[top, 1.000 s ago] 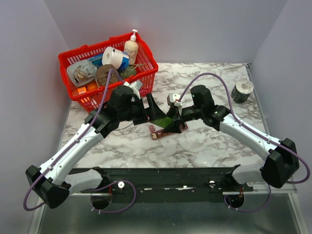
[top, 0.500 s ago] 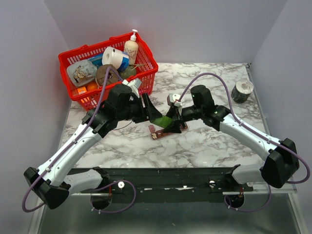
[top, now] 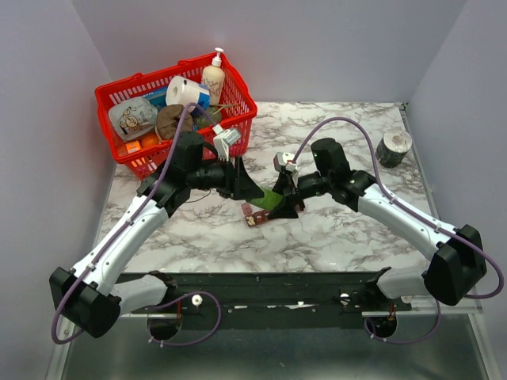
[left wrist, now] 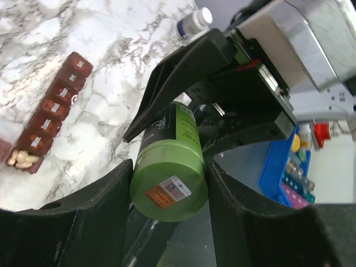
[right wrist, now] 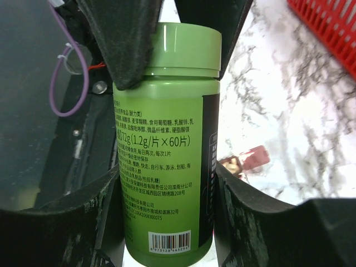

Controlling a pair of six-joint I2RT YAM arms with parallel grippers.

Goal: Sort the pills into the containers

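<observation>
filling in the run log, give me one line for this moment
right fingers: gripping green bottle body | left fingers: around cap, cap on | pill organiser: end compartment open, pills inside

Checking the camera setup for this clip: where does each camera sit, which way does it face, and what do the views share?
Top external: above and behind the bases, looking down on the marble table, both arms and the red basket.
Left wrist: on the left arm, looking along the left gripper, which frames the bottom, at the green bottle cap end.
Right wrist: on the right arm, looking along the right gripper up the bottle's label.
Shared: all three show the bottle and the pill organizer.
</observation>
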